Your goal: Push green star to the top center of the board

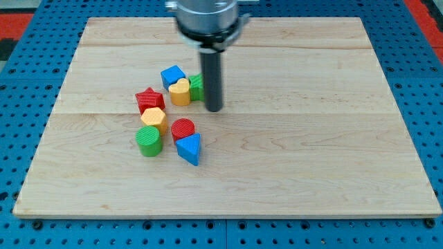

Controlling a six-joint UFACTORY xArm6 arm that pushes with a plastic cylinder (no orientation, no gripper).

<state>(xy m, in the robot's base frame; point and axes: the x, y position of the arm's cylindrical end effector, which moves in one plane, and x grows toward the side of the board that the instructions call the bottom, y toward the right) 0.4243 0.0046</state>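
Dark rod tip [214, 109] seen on wooden board [311, 138], no jaws, nothing gripped. Green star block [196, 87] touching rod's left side, partly hidden. Yellow heart block [180, 91] left of star; blue cube block [172, 75] beyond, up-left.

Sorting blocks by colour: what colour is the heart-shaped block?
Yellow. The heart block shows plainly in the camera view, between a blue block and a green one.
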